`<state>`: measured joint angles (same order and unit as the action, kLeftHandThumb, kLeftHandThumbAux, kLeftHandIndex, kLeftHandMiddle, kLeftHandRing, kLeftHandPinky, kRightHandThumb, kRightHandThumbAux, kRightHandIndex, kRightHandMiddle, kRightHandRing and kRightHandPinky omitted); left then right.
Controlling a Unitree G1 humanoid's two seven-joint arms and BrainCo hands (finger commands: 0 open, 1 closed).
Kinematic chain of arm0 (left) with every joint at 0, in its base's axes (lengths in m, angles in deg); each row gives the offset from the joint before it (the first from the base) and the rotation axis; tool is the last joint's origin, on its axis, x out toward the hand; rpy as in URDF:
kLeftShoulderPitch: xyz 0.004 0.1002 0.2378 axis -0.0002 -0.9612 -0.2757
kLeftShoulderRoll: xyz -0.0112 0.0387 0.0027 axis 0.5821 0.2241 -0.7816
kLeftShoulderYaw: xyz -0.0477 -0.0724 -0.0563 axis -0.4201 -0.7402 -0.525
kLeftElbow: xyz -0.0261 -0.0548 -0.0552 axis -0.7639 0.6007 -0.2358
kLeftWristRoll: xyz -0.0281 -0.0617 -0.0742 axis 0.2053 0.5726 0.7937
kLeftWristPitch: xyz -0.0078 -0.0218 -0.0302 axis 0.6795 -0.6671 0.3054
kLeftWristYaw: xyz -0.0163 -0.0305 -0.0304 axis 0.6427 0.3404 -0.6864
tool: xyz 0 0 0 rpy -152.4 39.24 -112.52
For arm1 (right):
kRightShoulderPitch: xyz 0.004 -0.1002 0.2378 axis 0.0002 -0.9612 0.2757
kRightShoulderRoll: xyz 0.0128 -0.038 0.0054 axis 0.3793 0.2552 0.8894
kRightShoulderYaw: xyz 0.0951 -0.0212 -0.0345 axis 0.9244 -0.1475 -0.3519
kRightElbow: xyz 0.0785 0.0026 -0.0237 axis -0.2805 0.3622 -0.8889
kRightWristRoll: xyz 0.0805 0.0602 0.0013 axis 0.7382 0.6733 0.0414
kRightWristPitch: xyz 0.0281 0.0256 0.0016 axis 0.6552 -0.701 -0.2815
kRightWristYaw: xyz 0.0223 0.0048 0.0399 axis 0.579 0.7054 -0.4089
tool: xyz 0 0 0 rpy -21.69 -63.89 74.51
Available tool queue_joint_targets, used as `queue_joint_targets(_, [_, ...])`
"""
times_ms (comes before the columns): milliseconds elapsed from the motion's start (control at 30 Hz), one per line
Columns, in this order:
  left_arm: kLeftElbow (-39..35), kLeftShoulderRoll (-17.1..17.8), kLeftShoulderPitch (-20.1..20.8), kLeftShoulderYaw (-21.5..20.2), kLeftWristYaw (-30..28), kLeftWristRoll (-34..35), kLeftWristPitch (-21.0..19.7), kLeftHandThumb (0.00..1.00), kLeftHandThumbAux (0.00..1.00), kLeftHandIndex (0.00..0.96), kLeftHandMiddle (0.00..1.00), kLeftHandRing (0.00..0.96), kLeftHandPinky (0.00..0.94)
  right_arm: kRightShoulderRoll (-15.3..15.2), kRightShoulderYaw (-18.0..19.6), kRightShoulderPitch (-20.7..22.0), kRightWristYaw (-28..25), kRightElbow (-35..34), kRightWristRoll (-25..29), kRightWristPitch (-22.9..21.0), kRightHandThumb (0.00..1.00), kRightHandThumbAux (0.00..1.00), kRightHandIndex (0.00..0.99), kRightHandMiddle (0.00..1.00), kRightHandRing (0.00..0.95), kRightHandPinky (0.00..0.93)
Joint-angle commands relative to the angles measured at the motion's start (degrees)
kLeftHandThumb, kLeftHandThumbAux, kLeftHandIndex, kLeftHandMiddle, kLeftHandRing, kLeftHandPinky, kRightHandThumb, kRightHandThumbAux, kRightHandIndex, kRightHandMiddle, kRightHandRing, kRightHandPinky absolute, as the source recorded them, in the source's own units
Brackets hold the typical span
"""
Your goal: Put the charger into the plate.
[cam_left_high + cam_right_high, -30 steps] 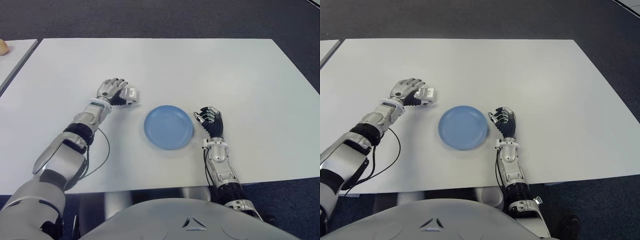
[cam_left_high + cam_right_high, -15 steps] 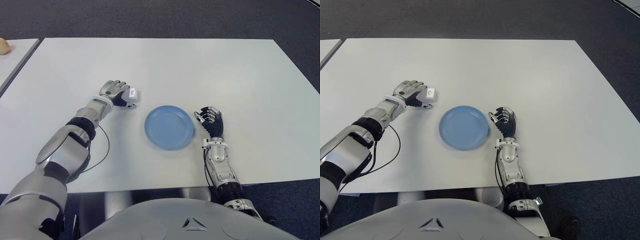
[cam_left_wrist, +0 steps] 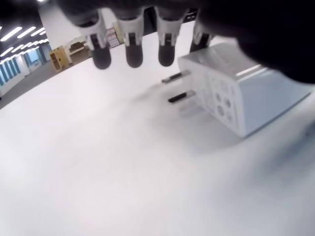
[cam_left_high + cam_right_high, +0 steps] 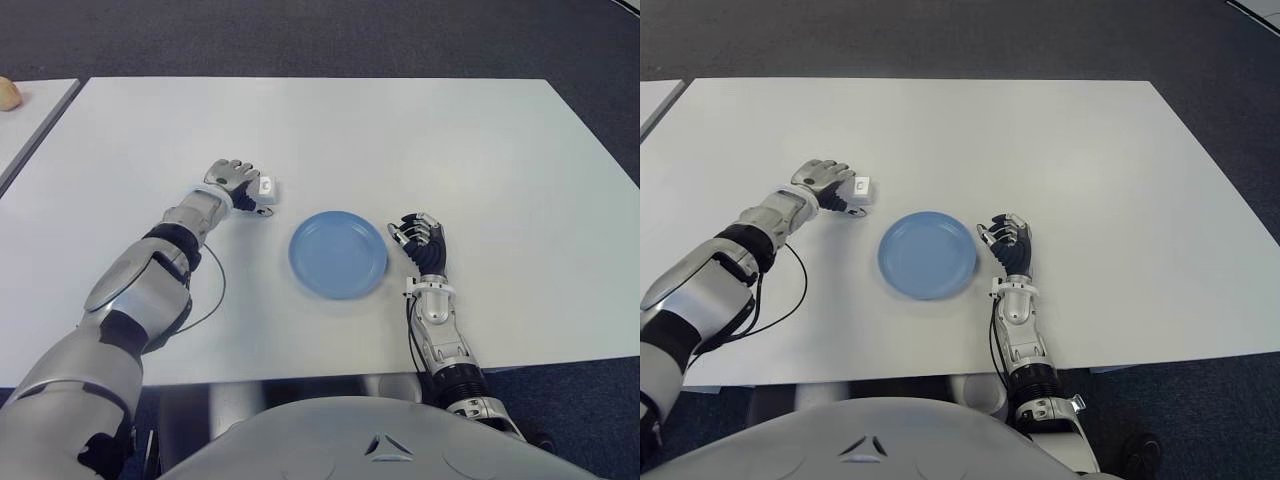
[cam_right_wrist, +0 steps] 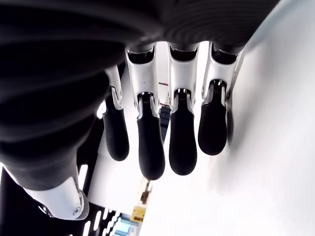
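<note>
- L hand (image 4: 232, 182) sits by the white charger (image 4: 266, 190) at approx 10 o'clock from the blue plate (image 4: 338, 253); fingers spread open beside it, and wrist view shows fingertips (image 3: 132, 55) hanging clear above the table (image 4: 400, 140) w/ charger lying on it, prongs out. Grip not closed, I'd say.
- Change vs 1 s ago: charger still pokes out on the plate side, forearm swung round.
- Meaning: prob. regrasp needed; charger not yet lifted, well apart from plate.
- R hand (image 4: 421, 240) idle at plate's 3 o'clock, fingers loosely curled, holding nothing.
</note>
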<state>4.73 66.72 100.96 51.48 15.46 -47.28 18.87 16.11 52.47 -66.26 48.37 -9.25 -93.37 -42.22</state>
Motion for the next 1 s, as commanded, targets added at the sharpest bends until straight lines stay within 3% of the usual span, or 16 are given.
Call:
queue_joint_targets(33, [2.45,-1.62,-3.09,2.58,-3.14,-1.63,-0.40,0.603,0.318,0.000,0.000,0.000,0.000,0.08,0.30,-0.31,-0.34,1.32,0.49,-0.60,0.704,0.733,0.426,0.570,0.584,0.585])
queue_joint_targets(300, [3.20,-1.95,-3.27,2.78,-2.66,-0.73,-1.26,0.597,0.370,0.000,0.000,0.000,0.000,-0.08,0.42,-0.31,-0.29,1.47,0.55,-0.20,0.705,0.732,0.427,0.572,0.585,0.586])
queue_joint_targets(500, [3.53,-2.00,-3.23,2.00,-1.84,0.50,-1.79,0.645,0.434,0.000,0.000,0.000,0.000,-0.13,0.47,-0.34,-0.34,1.50,0.68,0.19,0.704,0.732,0.427,0.573,0.586,0.585])
queue_joint_targets(700, [3.79,-2.07,-3.05,1.18,-1.70,1.76,-3.16,0.720,0.468,0.007,0.085,0.105,0.094,-0.08,0.53,-0.31,-0.39,1.50,0.87,0.30,0.704,0.732,0.427,0.577,0.588,0.589])
queue_joint_targets(900, [3.82,-1.83,-3.48,-0.57,0.67,3.41,-4.92,0.748,0.537,0.211,0.260,0.260,0.321,-0.03,0.68,-0.42,-0.76,1.02,1.27,-0.11,0.704,0.732,0.427,0.572,0.584,0.579])
queue_joint_targets(967, [3.95,-1.46,-3.72,-0.98,1.77,3.75,-4.56,0.735,0.630,0.338,0.370,0.366,0.413,-0.04,0.69,-0.43,-0.77,0.93,1.29,-0.09,0.705,0.732,0.426,0.572,0.584,0.580])
queue_joint_targets(1000, [3.92,-1.46,-3.76,-1.12,2.15,3.88,-4.50,0.756,0.637,0.355,0.389,0.385,0.429,-0.05,0.70,-0.44,-0.79,0.90,1.30,-0.09,0.705,0.732,0.426,0.572,0.584,0.580])
